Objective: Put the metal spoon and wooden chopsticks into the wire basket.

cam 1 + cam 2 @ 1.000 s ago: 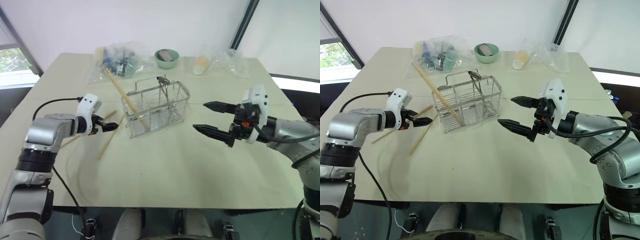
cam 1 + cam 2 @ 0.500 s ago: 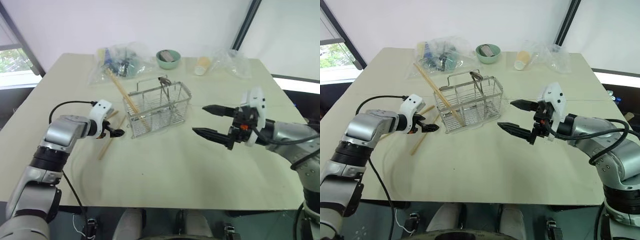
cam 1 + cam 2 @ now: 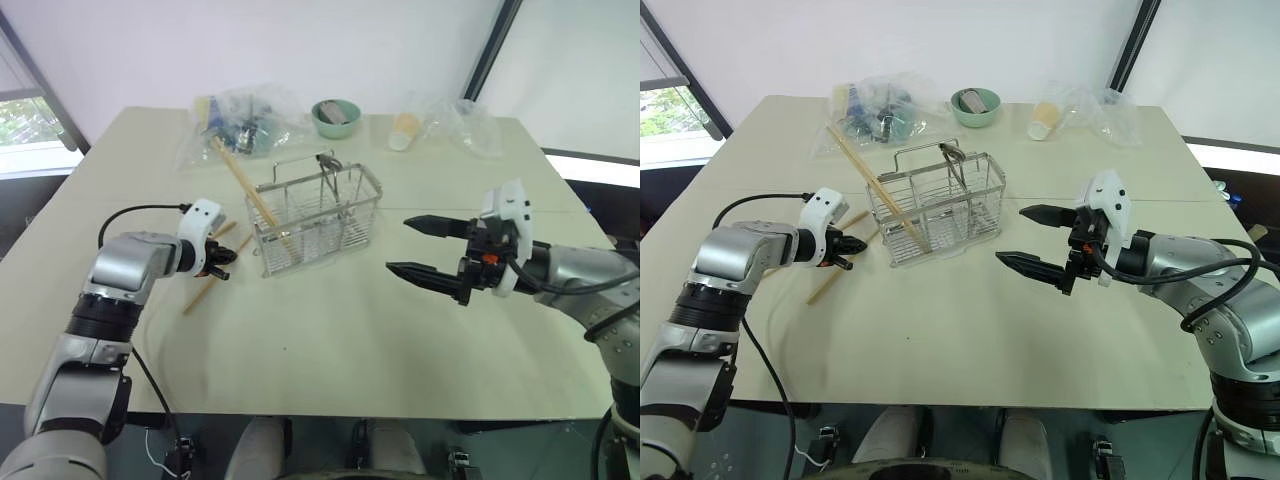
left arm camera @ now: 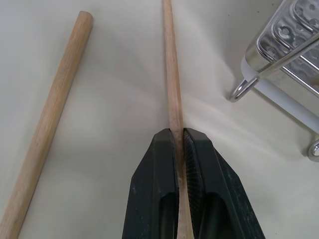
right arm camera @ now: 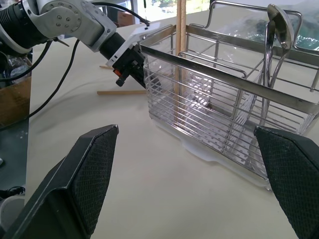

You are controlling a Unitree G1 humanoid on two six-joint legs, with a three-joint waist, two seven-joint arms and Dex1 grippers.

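Chopstick in hand: the left gripper [image 4: 179,137] is clamped tight on one wooden chopstick [image 4: 172,74], low over the table [image 3: 330,330].
Basket: the wire basket [image 3: 315,215] sits at its 3 o'clock, two chopsticks and the metal spoon [image 5: 279,22] already inside.
Loose stick: another chopstick [image 4: 50,119] lies beside.
Right gripper [image 3: 1030,240]: spread wide, empty.
Next: lift, tip upright, clear the rim.

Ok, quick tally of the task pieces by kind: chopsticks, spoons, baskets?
Light wooden chopsticks: 4 (two leaning in the basket, one in the left gripper, one loose on the table)
Shiny metal spoon: 1
Silver wire-mesh basket: 1
Total: 6
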